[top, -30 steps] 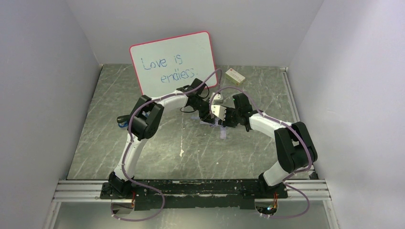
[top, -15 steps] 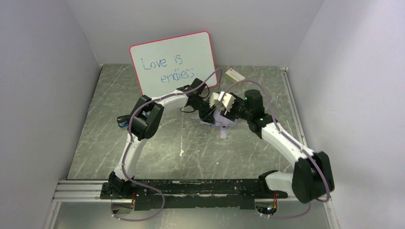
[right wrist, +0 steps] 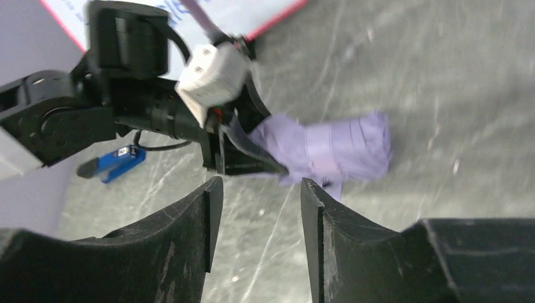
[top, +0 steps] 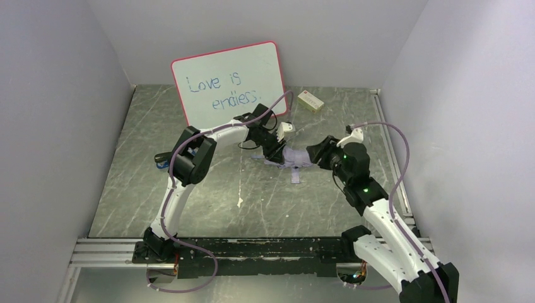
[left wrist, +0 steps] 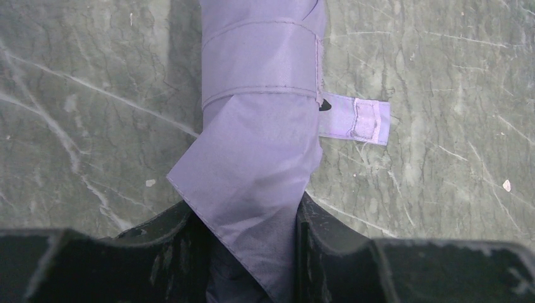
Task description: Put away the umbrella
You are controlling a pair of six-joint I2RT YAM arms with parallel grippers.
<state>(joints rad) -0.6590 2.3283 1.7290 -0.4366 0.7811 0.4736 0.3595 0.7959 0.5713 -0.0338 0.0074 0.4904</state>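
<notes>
The right gripper (right wrist: 255,189) is now hanging just off the end of the pale lavender fabric folding umbrella (top: 291,156), having backed away; its fingers are standing apart, gripping nothing. The left gripper (left wrist: 252,221) is pinching the umbrella's loose fabric. The umbrella is lying rolled mid-table, its strap tab (left wrist: 353,118) sticking out sideways, near the red-framed whiteboard (top: 230,82).

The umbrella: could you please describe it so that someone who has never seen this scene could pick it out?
In front of the red-framed whiteboard, the umbrella lies as a rolled bundle, the left gripper shut on one end. It is the only soft lavender thing, a strap wound round it with a tab sticking out, unlike the cream box behind.
</notes>
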